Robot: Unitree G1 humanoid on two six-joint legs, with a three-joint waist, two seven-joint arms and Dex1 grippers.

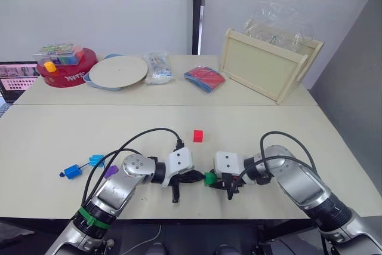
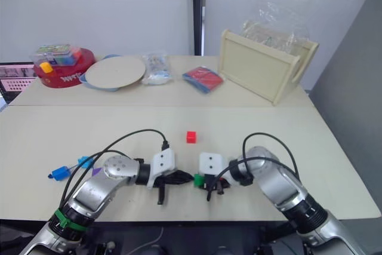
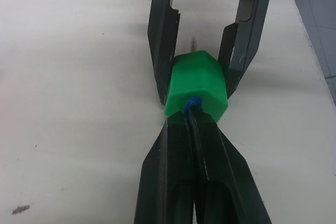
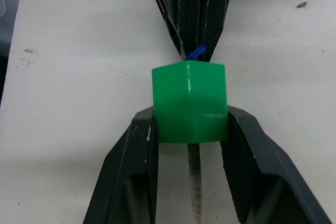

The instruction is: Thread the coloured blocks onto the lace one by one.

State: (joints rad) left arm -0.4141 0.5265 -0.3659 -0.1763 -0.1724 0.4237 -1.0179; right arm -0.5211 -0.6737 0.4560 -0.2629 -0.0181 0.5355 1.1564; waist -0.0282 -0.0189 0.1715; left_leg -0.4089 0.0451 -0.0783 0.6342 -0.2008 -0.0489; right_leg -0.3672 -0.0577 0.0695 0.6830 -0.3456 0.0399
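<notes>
Low over the desk's (image 1: pixel 48 141) near edge, right gripper (image 4: pixel 190 129) clamps green block (image 4: pixel 189 100), left gripper (image 3: pixel 191 129) pinches lace (image 3: pixel 192 102) entering its hole; slack grip risks the cord slipping back out.

Your grippers meet nose to nose at the front edge of the table (image 1: pixel 48 141) — right gripper (image 4: pixel 190 129) clamped on the green block (image 4: pixel 189 100), left gripper (image 3: pixel 193 129) pinched on the lace (image 3: pixel 192 103) at the block's hole, no gap between them. Red block (image 1: pixel 198 135) sits just behind, alone, open tabletop all round it. On your left, two blue blocks (image 1: pixel 73 171) and a purple block (image 1: pixel 111 171) lie beside the left arm's black cables (image 1: pixel 119 147). Far side is crowded — wooden tray (image 1: pixel 265 67), red-and-blue packet (image 1: pixel 205 78), plate (image 1: pixel 117 71), red tin (image 1: pixel 65 67) — well apart from the grippers.
</notes>
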